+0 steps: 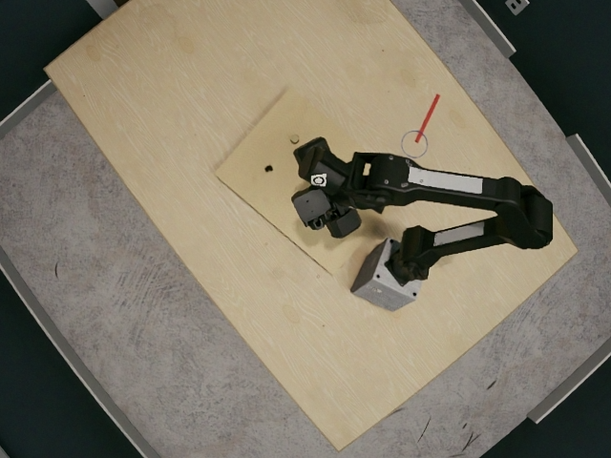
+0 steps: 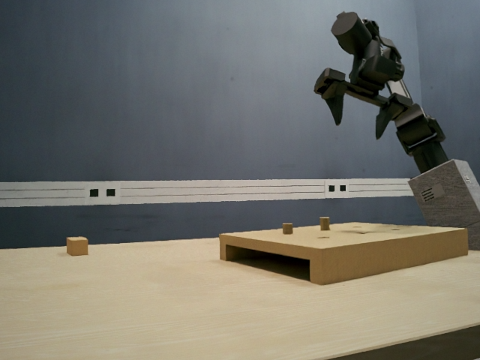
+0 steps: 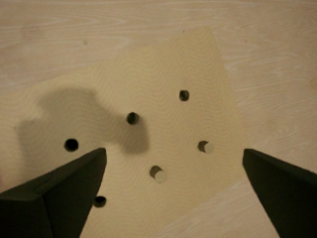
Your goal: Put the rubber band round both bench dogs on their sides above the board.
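Note:
The tan board [image 1: 268, 162] lies flat on the table and also shows in the side view [image 2: 349, 247]. Two short bench dogs [image 2: 287, 228] [image 2: 324, 223] stand upright in it. The wrist view shows both dogs [image 3: 158, 174] [image 3: 205, 147] bare, among several empty holes. The top view shows one dog [image 1: 294, 138]; the arm hides the other. A thin blue ring [image 1: 413, 143], apparently the rubber band, lies flat on the table beside the board. My gripper [image 2: 358, 127] [image 1: 323, 195] [image 3: 174, 155] is open and empty, high above the board.
A red line is drawn over the top view with one end inside the blue ring. A small tan cube [image 2: 76, 246] sits on the table far from the board. The grey robot base [image 1: 387, 281] stands next to the board's corner.

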Controlling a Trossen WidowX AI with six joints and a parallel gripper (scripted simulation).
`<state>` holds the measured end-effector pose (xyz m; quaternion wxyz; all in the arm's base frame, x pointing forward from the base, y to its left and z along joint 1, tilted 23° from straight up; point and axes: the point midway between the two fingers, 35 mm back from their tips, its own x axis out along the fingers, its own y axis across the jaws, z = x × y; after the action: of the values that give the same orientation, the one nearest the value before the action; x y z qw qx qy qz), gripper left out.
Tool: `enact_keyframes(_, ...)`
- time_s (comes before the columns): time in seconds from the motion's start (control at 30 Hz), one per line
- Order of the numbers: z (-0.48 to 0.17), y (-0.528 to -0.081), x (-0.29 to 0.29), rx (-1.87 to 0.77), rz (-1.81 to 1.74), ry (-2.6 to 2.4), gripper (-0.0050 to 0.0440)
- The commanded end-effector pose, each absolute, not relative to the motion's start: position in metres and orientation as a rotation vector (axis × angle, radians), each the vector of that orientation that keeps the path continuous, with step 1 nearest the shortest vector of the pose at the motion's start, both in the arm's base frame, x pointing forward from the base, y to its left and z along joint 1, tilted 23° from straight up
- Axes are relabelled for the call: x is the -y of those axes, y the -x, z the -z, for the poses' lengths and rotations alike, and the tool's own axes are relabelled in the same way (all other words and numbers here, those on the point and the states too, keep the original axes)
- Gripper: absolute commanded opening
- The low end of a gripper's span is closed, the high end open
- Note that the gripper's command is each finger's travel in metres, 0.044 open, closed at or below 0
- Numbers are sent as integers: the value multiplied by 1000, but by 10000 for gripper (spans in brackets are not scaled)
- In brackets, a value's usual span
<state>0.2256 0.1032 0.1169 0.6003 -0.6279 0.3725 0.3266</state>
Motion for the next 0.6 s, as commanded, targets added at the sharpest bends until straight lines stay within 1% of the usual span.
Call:
enact_keyframes(0.0,-121,-227,-105,-849,-751,1450,400)
enact_keyframes(0.53,-121,-227,-105,-849,-751,1450,400)
enact_keyframes(0.57,-121,-227,-105,-849,-751,1450,376)
